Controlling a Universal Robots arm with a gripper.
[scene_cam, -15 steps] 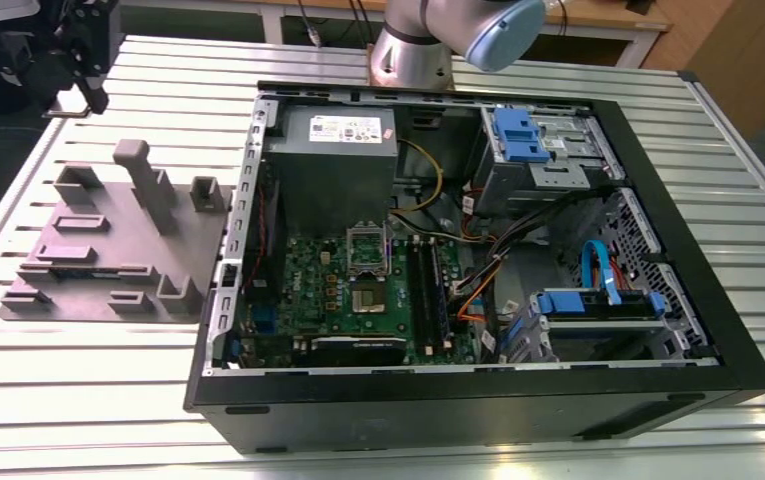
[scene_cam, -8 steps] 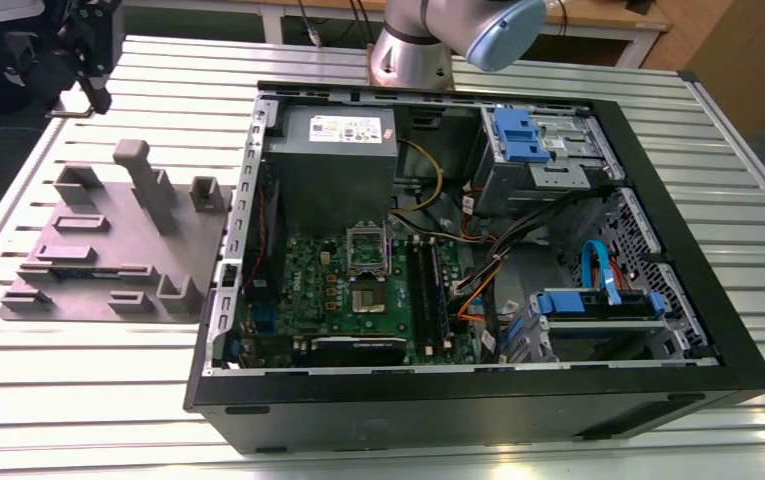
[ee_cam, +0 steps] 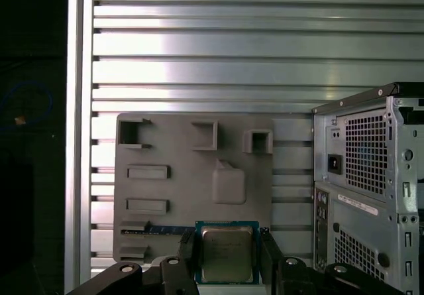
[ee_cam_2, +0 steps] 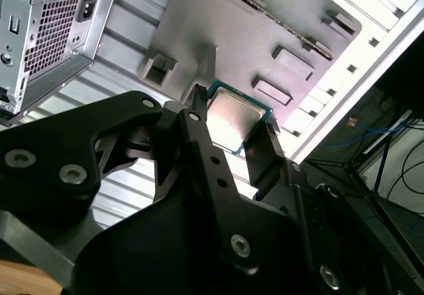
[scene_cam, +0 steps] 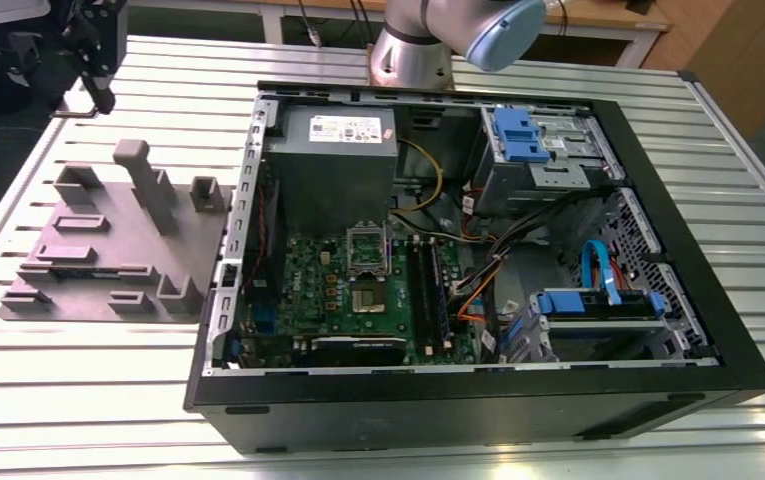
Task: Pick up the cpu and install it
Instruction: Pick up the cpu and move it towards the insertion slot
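The cpu (ee_cam: 227, 252) is a flat square chip with a silvery top and a green-blue rim. It sits between the two black fingers (ee_cam: 187, 255) of my gripper (ee_cam: 227, 258), which is shut on its opposite edges. In the second wrist view the cpu (ee_cam_2: 235, 117) hangs clear of the grey block (ee_cam_2: 252, 36), well above it. In the exterior view my gripper (scene_cam: 99, 92) is high over the table's far corner at that view's left, beyond the grey block (scene_cam: 115, 240). The green board's open socket (scene_cam: 366, 262) lies inside the case.
The open black computer case (scene_cam: 489, 250) lies on the slatted metal table (scene_cam: 62, 370), with a power supply, drive bays with blue clips and cables inside. Its perforated rear panel (ee_cam: 361, 189) is beside the block. The arm's base (scene_cam: 409, 45) stands behind the case.
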